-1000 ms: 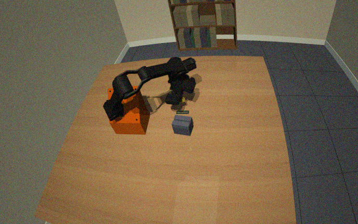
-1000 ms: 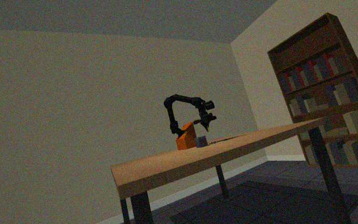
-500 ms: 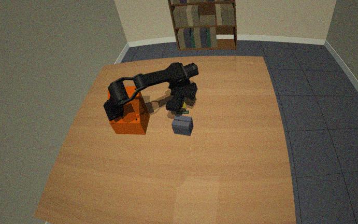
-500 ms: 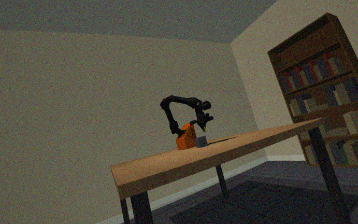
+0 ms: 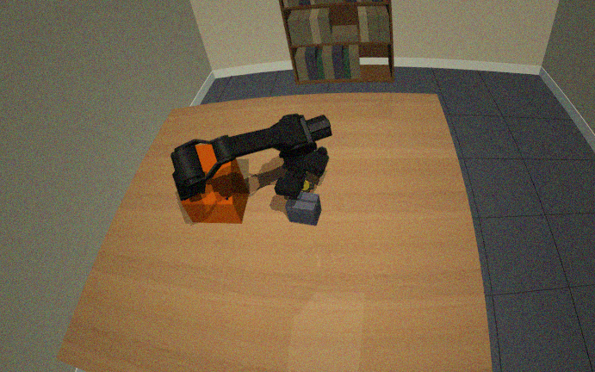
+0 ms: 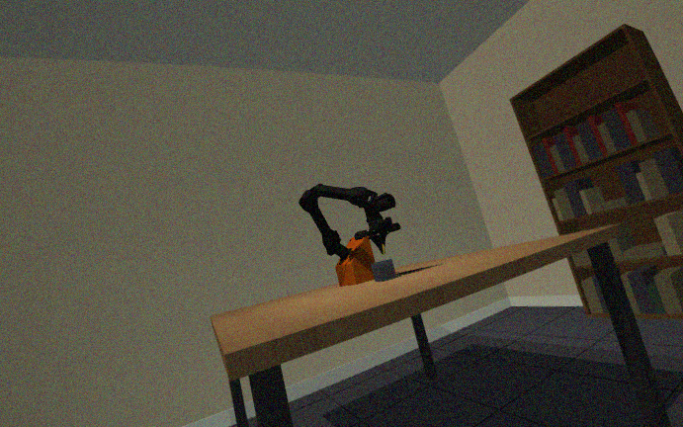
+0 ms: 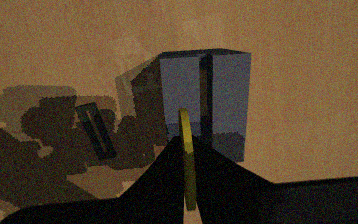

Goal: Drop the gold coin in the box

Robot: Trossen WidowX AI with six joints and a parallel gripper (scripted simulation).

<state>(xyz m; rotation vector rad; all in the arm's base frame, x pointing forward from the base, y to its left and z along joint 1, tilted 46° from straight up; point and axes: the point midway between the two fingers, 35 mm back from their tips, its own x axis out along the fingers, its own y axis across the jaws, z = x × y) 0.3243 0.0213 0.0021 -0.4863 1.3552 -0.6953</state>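
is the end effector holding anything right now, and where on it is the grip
Yes: the end effector is shut on the gold coin, pinching its two flat faces at the near part, edge-on, with the far rim sticking out toward the grey box.

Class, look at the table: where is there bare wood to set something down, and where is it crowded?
Bare wood runs from the grey box to the table's near edge, and along its right side. It is crowded between the orange base, the green holder and the box, where the pincer holds the coin.

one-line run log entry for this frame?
phase: carry | end effector: shut on coin | holder: vacated | box: slot ahead, coin slightly left | coin: not inserted
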